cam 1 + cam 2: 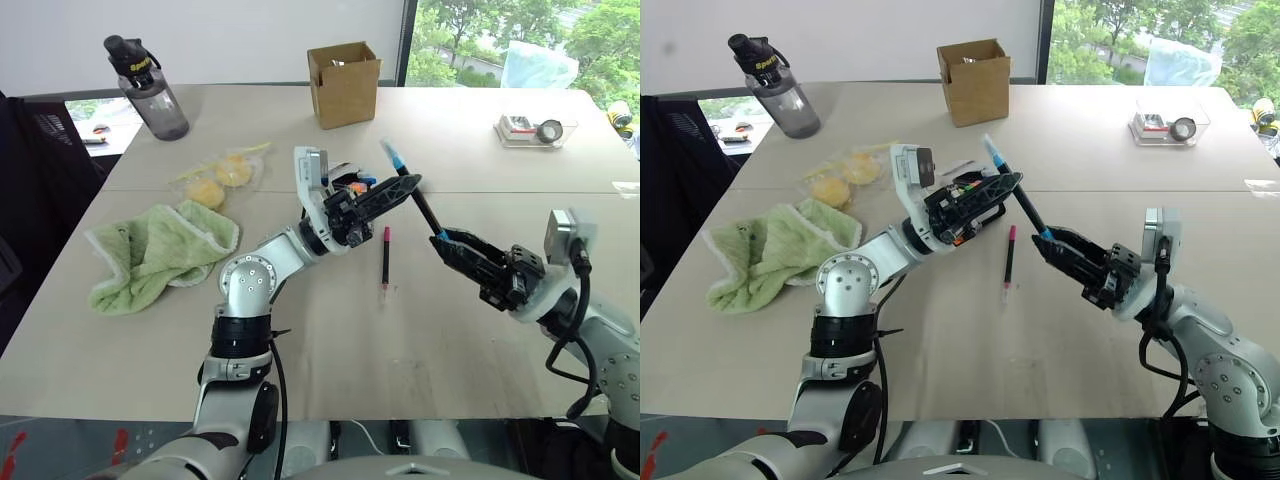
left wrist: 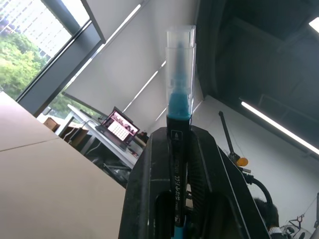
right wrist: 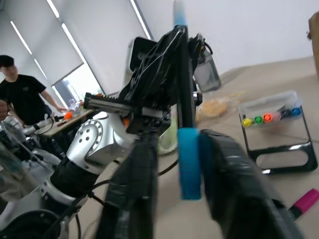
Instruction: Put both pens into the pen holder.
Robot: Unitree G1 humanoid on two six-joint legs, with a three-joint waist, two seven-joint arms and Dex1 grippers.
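A black pen with light blue ends [image 1: 425, 210] hangs slanted above the table between both grippers. My left gripper [image 1: 405, 185] is shut on its upper part, and its top blue end sticks out past the fingers [image 2: 149, 164]. My right gripper [image 1: 447, 240] is at the pen's lower blue end [image 3: 189, 159], fingers parted, with a gap on one side. The second pen [image 1: 385, 258], black with a magenta-pink end, lies on the table below them. The pen holder [image 3: 286, 149], a black loop frame with a clear case of coloured pens, stands behind my left gripper.
A brown cardboard box [image 1: 343, 83] and a dark water bottle [image 1: 148, 90] stand at the back. A green towel [image 1: 160, 250] and a bag of yellow items [image 1: 222, 172] lie at the left. A clear tray [image 1: 535, 130] sits far right. A person [image 3: 22, 94] is in the background.
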